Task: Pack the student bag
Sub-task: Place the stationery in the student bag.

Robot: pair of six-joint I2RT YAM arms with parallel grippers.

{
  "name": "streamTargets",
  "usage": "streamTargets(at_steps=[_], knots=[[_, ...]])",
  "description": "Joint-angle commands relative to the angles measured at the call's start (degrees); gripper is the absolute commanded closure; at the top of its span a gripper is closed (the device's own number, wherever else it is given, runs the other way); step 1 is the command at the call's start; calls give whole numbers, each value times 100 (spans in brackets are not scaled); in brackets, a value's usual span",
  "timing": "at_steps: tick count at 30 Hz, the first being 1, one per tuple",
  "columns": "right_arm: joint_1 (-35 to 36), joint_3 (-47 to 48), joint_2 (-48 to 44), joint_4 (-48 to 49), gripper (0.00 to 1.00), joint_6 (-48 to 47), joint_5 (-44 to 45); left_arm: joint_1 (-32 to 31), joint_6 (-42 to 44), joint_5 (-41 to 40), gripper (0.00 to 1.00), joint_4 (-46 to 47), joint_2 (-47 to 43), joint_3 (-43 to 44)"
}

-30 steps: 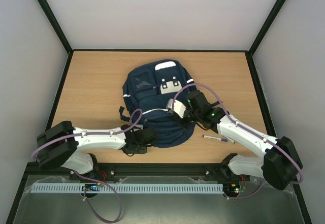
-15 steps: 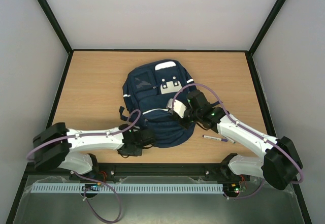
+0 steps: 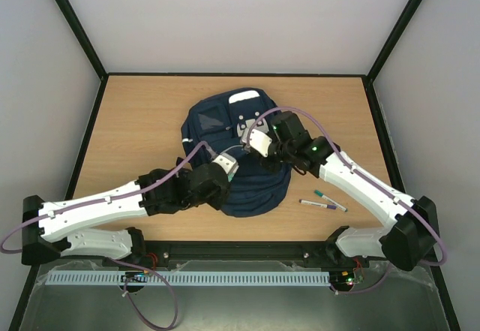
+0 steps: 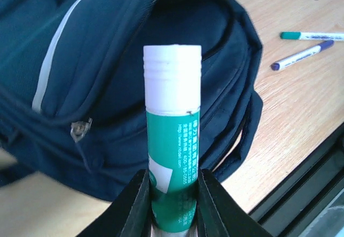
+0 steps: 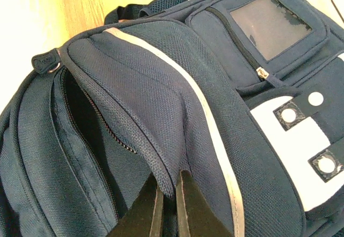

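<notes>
1. The student bag [image 3: 259, 192] lies flat in the middle of the bench [image 3: 142, 121], front pockets facing up, with both arms reaching over it.
2. The left gripper [image 4: 173, 183] hovers above the bag's near half. Its jaws are partly closed around the lower end of a glue stick [image 4: 172, 140], green-labelled with a white cap, which points away from the wrist.
3. The right gripper [image 5: 169, 180] is closed tight, nipping a fold of the bag's navy fabric on its right-hand side. The fold stands raised, with a dark gap open beneath it.
4. A green-capped pen [image 4: 312, 35] and a blue-capped pen [image 4: 301, 56] lie close together on the bench, just right of the bag and apart from it.
</notes>
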Motion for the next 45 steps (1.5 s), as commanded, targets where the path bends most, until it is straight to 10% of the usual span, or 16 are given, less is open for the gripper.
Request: streamTargets(at_steps=[1, 22, 38, 45], knots=[[32, 635, 48, -299, 99, -388, -112, -40, 2214, -29, 98, 700, -14, 110], [33, 1403, 565, -959, 99, -594, -574, -511, 6444, -3263, 98, 2773, 2263, -76], [32, 1489, 610, -913, 99, -324, -735, 225, 6410, -4405, 96, 2755, 3741, 974], [33, 1466, 610, -886, 99, -326, -718, 200, 6016, -4457, 69, 2689, 3649, 1000]])
